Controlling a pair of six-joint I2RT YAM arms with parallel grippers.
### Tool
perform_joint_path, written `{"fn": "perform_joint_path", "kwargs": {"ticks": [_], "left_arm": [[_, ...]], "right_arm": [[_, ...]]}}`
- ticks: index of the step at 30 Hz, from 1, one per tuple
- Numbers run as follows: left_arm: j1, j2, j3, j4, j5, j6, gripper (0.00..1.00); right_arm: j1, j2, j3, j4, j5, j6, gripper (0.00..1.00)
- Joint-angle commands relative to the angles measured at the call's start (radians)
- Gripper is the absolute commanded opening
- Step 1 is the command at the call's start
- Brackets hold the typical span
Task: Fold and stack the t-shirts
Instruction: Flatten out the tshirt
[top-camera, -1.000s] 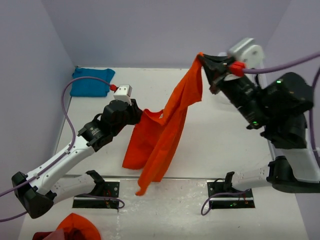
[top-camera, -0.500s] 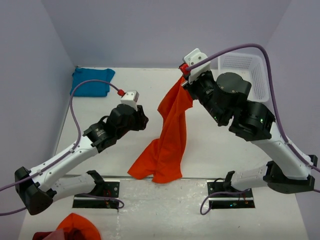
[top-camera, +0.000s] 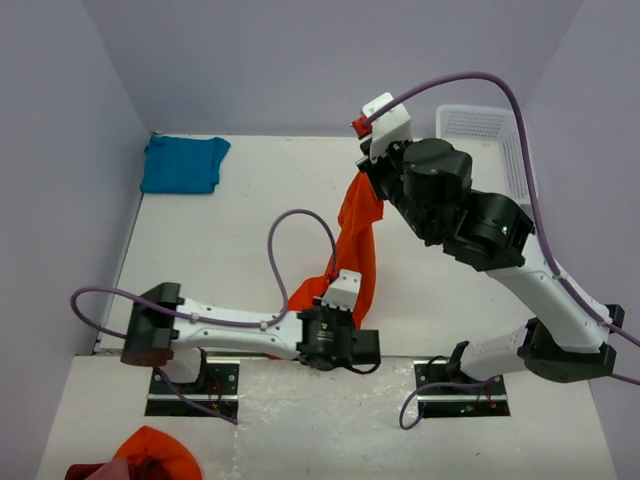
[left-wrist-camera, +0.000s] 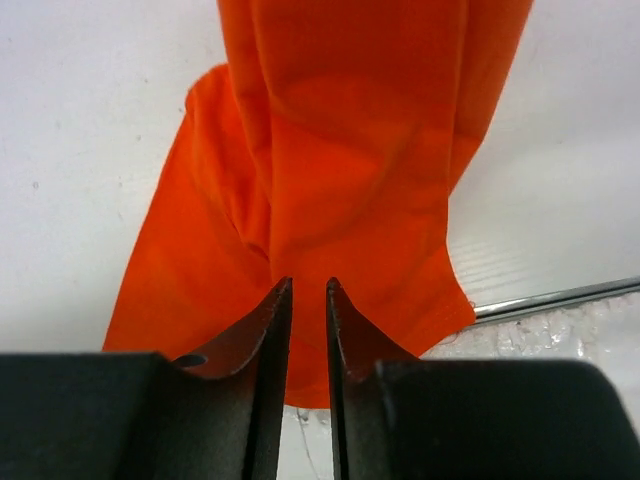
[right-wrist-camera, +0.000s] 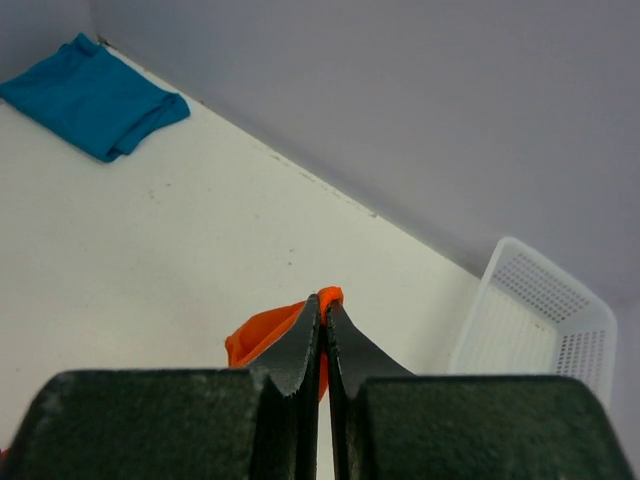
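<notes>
The orange t-shirt (top-camera: 358, 250) hangs in a narrow bunch from my right gripper (top-camera: 368, 180), which is shut on a fold at its top (right-wrist-camera: 323, 298). Its lower end rests on the table near the front edge. My left gripper (left-wrist-camera: 308, 283) sits low at that lower end, with its jaws a narrow gap apart. The orange t-shirt (left-wrist-camera: 340, 180) lies just beyond the tips, and only table shows through the gap lower down. The teal-blue t-shirt (top-camera: 182, 165) lies folded in the far left corner, also seen in the right wrist view (right-wrist-camera: 95, 95).
A white plastic basket (top-camera: 480, 125) stands at the far right by the wall. A heap of red and orange cloth (top-camera: 150, 455) lies off the table at the bottom left. A metal strip (left-wrist-camera: 560, 298) marks the table's near edge. Purple walls close in three sides.
My left arm has swung from the middle left down along the near edge to the shirt's lower end, and its jaws have narrowed. The right gripper moved left with the shirt.
</notes>
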Motion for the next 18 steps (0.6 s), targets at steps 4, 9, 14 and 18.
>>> {"fn": "perform_joint_path", "kwargs": {"ticks": [4, 9, 14, 18], "left_arm": [[-0.088, 0.29, 0.193, -0.366, -0.127, -0.408, 0.23], [-0.093, 0.396, 0.308, -0.366, -0.145, -0.372, 0.39], [-0.097, 0.503, 0.428, -0.366, -0.162, -0.341, 0.37], [-0.098, 0.511, 0.411, -0.366, -0.136, -0.42, 0.29]], "right_arm": [[-0.002, -0.023, 0.051, -0.092, 0.077, 0.114, 0.0], [0.0, -0.029, 0.123, -0.21, 0.082, 0.169, 0.0], [0.0, -0.06, 0.097, -0.23, 0.059, 0.195, 0.0], [0.006, -0.061, 0.111, -0.266, 0.062, 0.197, 0.0]]}}
